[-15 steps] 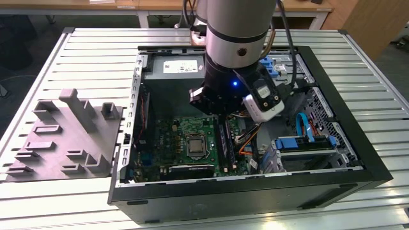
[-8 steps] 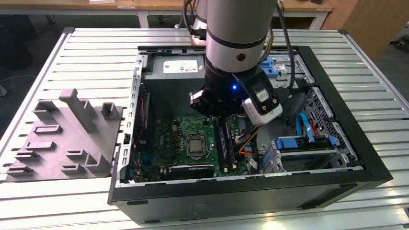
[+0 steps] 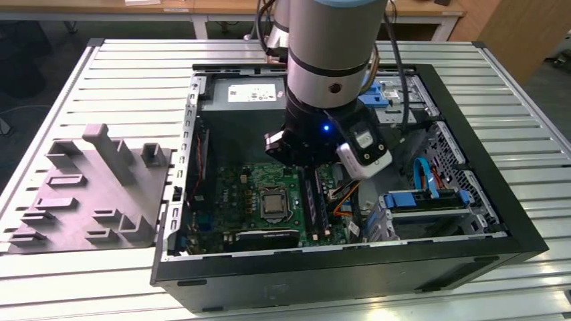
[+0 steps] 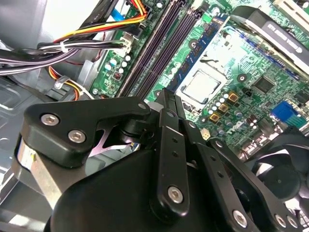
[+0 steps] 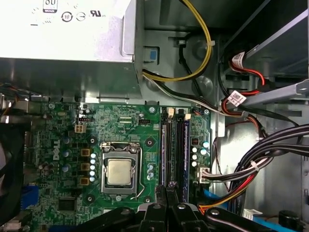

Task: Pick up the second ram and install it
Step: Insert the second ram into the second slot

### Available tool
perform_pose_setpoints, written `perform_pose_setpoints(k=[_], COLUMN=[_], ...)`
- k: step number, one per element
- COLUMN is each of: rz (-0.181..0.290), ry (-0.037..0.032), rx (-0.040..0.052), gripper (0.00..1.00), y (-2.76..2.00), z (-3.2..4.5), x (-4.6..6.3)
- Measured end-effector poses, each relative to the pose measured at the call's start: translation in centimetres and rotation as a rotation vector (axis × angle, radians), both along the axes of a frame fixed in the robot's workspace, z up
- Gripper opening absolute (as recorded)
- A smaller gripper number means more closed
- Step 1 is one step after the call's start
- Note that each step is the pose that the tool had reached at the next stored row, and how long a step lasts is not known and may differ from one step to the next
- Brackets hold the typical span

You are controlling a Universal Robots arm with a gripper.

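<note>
Gripper (image 4: 169, 99) low, fingers (image 4: 167, 121) pressed together, the second ram (image 3: 313, 204) held between them, seemingly slotted upright at 3 o'clock of the processor (image 3: 270, 202) in the exterior view – likely to press it home.

Second ram (image 3: 311, 204): long, thin, flat dark stick. It stands on its edge, lengthwise along the slot area of the motherboard (image 3: 250, 184), just beside CPU socket (image 3: 270, 200). Can't tell if seated.
</note>
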State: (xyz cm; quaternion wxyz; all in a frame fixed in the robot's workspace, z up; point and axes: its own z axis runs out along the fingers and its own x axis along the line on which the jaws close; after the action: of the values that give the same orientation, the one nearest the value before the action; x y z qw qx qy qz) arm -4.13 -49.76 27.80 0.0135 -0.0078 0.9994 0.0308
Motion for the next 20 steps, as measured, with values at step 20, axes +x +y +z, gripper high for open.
perform_pose_setpoints(k=[20], rz=[0.0], ry=[0.0], rx=[0.0], gripper=[0.12], y=[0.0], z=[-2.47], x=[0.1])
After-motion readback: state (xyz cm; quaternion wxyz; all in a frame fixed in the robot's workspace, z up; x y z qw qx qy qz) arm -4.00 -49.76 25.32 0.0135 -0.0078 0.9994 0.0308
